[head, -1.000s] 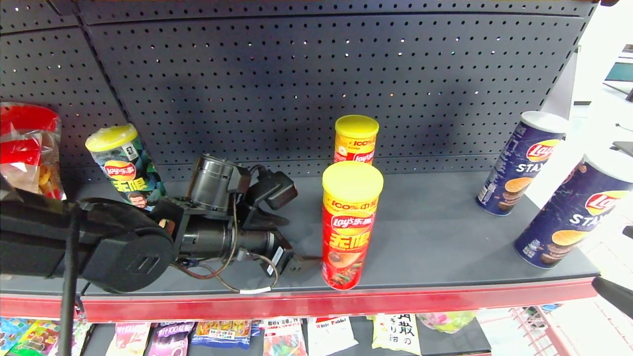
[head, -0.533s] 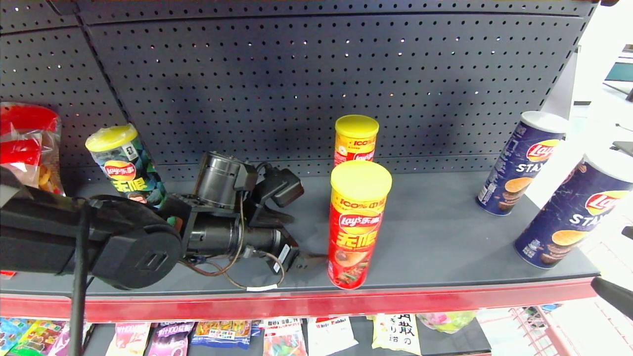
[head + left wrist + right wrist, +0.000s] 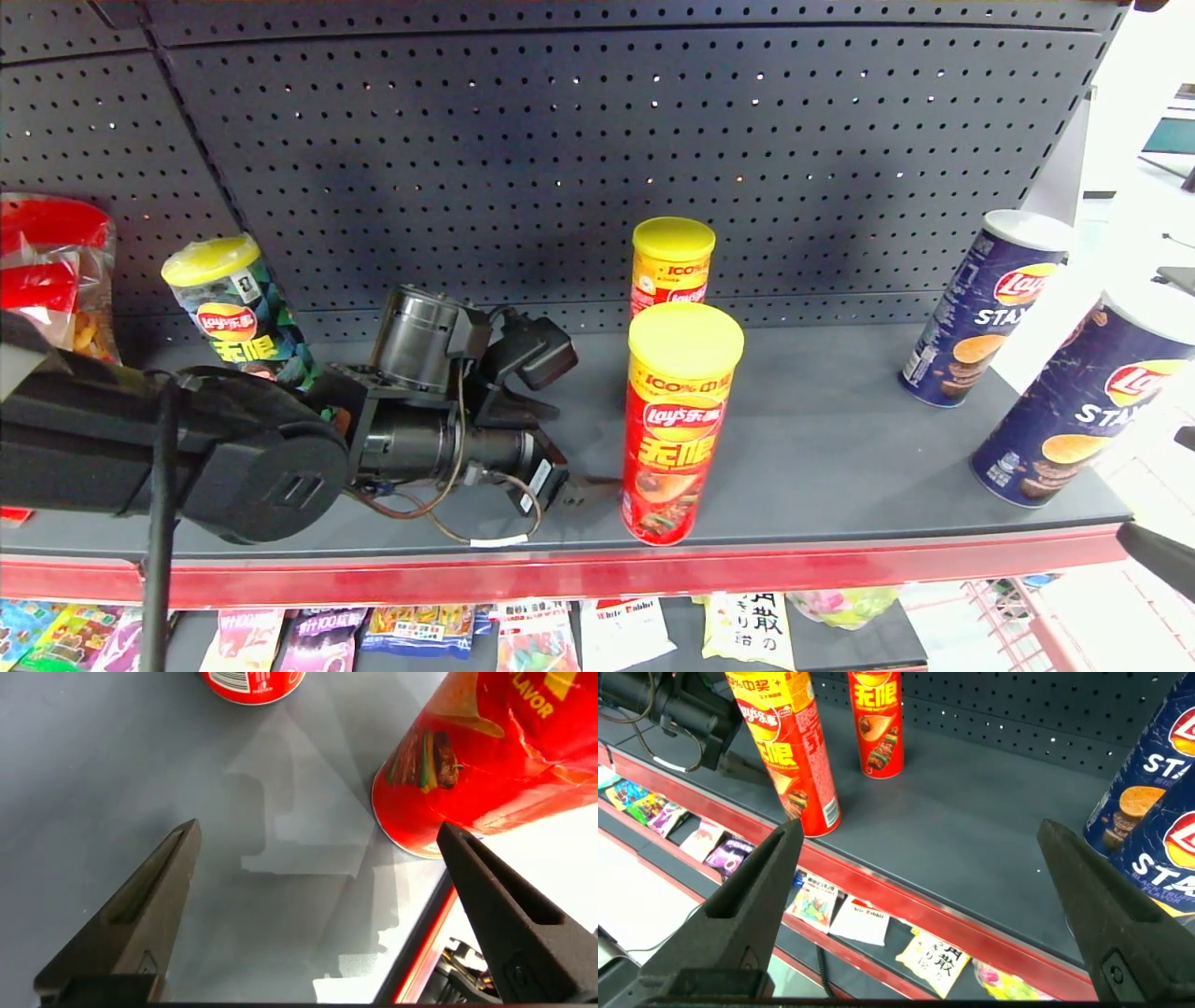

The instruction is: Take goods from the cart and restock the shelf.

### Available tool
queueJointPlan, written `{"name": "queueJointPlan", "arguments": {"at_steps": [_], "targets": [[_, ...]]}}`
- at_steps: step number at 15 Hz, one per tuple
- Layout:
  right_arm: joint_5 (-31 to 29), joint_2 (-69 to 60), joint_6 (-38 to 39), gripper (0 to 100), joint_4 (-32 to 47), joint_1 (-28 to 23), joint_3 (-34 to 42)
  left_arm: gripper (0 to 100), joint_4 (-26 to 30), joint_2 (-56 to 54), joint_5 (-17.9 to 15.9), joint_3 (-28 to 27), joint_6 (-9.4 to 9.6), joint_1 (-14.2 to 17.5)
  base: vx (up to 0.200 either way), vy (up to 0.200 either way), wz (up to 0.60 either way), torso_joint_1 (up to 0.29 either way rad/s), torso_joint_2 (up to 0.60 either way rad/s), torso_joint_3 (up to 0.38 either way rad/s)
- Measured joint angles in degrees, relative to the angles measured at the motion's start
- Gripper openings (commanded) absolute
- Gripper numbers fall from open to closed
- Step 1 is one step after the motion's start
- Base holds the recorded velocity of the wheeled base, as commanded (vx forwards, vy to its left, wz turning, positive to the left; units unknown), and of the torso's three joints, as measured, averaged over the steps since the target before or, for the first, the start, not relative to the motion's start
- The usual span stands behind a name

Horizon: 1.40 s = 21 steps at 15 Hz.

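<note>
Since your left gripper (image 3: 318, 831) gapes wide and empty beside the upright front red chip can (image 3: 486, 756) at the shelf (image 3: 840, 448) edge, judge the can placed and released.

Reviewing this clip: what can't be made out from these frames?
- Green can, head view: its base is hidden behind the left arm.
- Left gripper and front red can: touching or not cannot be told; in the left wrist view one finger overlaps the can's base.
- Nearest blue can, head view: cut off by the right edge.
- Snack bag, head view: cut off by the left edge.
</note>
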Motion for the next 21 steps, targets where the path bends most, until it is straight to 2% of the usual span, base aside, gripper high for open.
{"name": "queueJointPlan", "arguments": {"at_steps": [9, 11, 13, 16, 17, 18, 19, 21], "targets": [[0.0, 0.1, 0.0, 100, 0.0, 0.0, -0.2, 100, 0.0, 0.3, 0.1, 0.1, 0.00, -0.2, 0.000, 0.000, 0.00, 0.000, 0.00, 0.000], [0.0, 0.1, 0.0, 100, 0.0, 0.0, 0.0, 100, 0.0, -0.5, 1.5, 1.5, -0.06, 0.2, 0.000, 0.000, 0.00, 0.000, 0.00, 0.000], [-0.1, 0.1, 0.0, 100, 0.1, 0.0, 0.9, 100, -1.1, -3.7, 2.7, 5.6, -0.09, 1.9, 0.000, 0.000, 0.00, 0.000, 0.00, 0.000], [-3.2, -0.2, -0.3, 100, 0.1, -1.3, 2.1, 100, -2.4, -14.8, 4.0, 15.1, -0.09, 6.0, 0.000, 0.000, 0.00, 0.000, 0.00, 0.000], [-4.5, -0.5, -0.4, 100, 0.0, -2.0, 2.4, 100, -2.0, -19.8, 6.0, 18.1, -0.09, 7.4, 0.000, 0.000, 0.00, 0.000, 0.00, 0.000], [-9.1, -1.3, -1.0, 100, 0.2, -3.1, 3.1, 100, 0.3, -25.2, 10.7, 20.5, -0.11, 8.3, 0.000, 0.000, 0.00, 0.000, 0.00, 0.000], [-12.9, -2.4, -2.1, 100, 1.4, -4.8, 3.9, 100, 3.2, -30.6, 15.4, 22.0, -0.24, 9.1, 0.000, 0.000, 0.00, 0.000, 0.00, 0.000], [-15.4, -6.0, -2.7, 100, 5.2, -7.2, 5.6, 100, 12.0, -43.7, 23.1, 24.3, -1.51, 10.5, 0.000, 0.000, 0.00, 0.000, 0.00, 0.000]]}}
